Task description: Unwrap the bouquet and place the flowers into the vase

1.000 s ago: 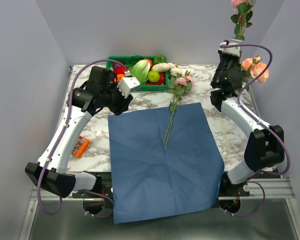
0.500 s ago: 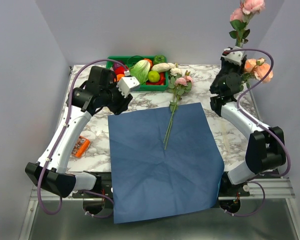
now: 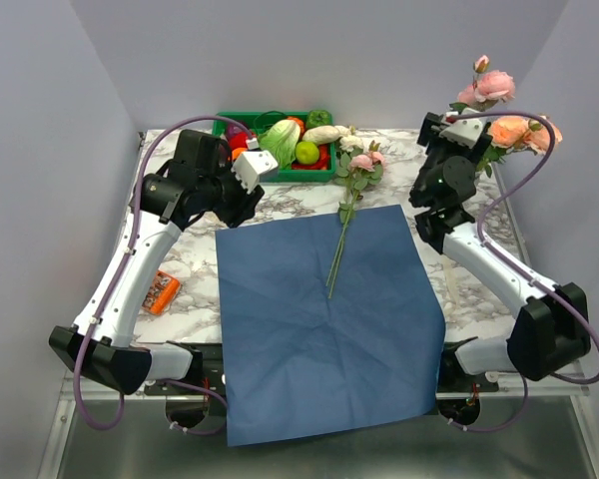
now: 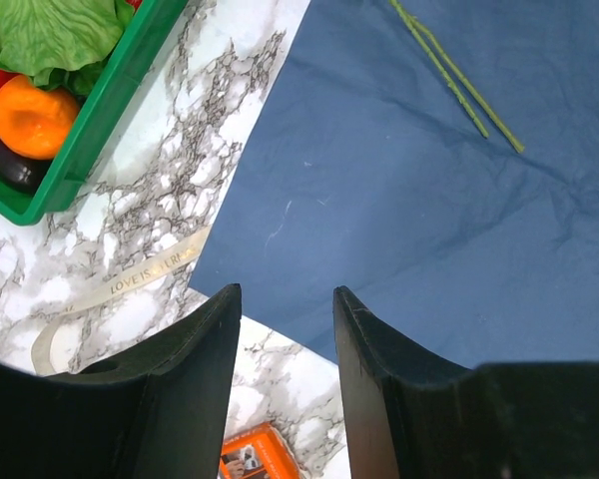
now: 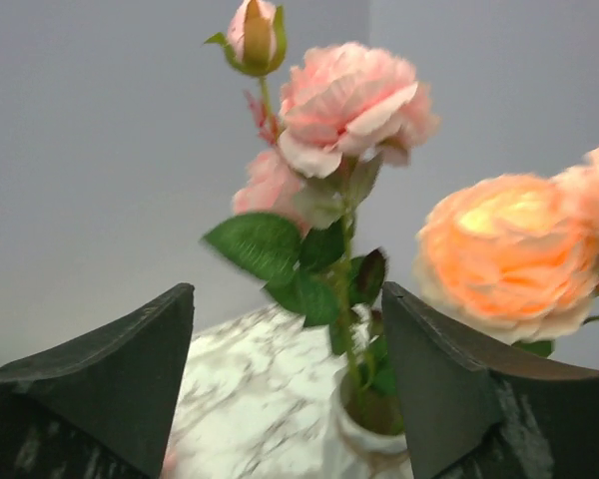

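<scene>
— What has just changed on your side?

— My right pincer point(image 5: 287, 289) has sprung apart. A second ago it was clamped on the pink rose point(image 5: 351, 100) and holding it high. Now its jaws stand wide with nothing between them, and the rose sits lower.

— Lower where?

— In the vase point(image 5: 354, 444), I judge. The rose's stalk runs down into the rim just ahead of the pincer, a little below its fingers, and the bloom stands upright above them. The peach rose point(image 5: 509, 254) is in there too, ahead and to the pincer's right.

— So that one is delivered?

— It looks so. It stands without my grip, though the wrist view is blurred, so I can't say how deep it sits.

— And your left?

— The left pincer point(image 4: 286, 291) hasn't moved. It is half open and empty, hovering with the blue paper point(image 4: 429, 220) ahead of it and the ribbon point(image 4: 130, 284) on the table point(image 4: 200, 130) ahead to its left.

— What remains?

— Two loose stems lie flat on the paper, well away from the right pincer, off to its left, with their blooms near the crate point(image 3: 225, 118). The paper is spread open and the ribbon is off, so the unwrapping seems finished. I reckon those last stems are next.
</scene>
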